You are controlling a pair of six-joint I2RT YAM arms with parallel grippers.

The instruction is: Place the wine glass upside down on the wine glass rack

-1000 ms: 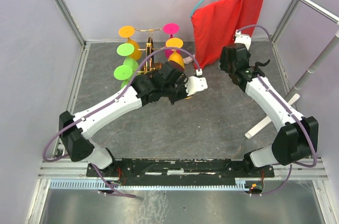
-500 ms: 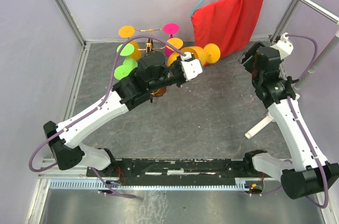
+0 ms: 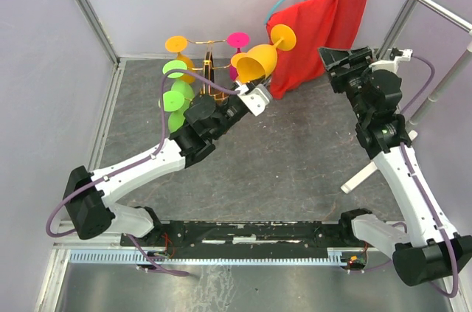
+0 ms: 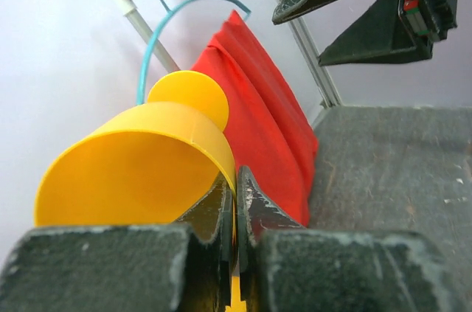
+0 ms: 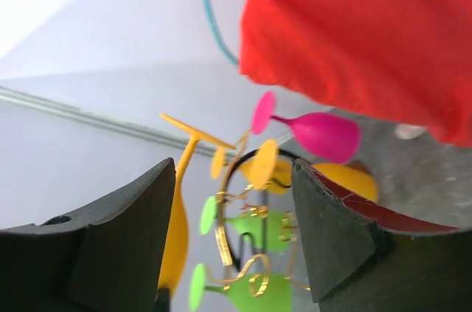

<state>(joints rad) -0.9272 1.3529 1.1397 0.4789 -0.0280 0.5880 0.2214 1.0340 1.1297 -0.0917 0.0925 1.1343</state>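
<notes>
To leave the foot free for hanging, clamps left hand [image 4: 236, 183] on wine glass [image 3: 258, 62] rim, at 3 o'clock of wine glass rack [image 3: 208, 70]. Holds right hand [image 3: 333, 59] apart, empty.

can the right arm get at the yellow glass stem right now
Probably yes: the right gripper is open and faces the glass, whose stem sticks out free toward it; the left gripper pinches only the rim.
</notes>
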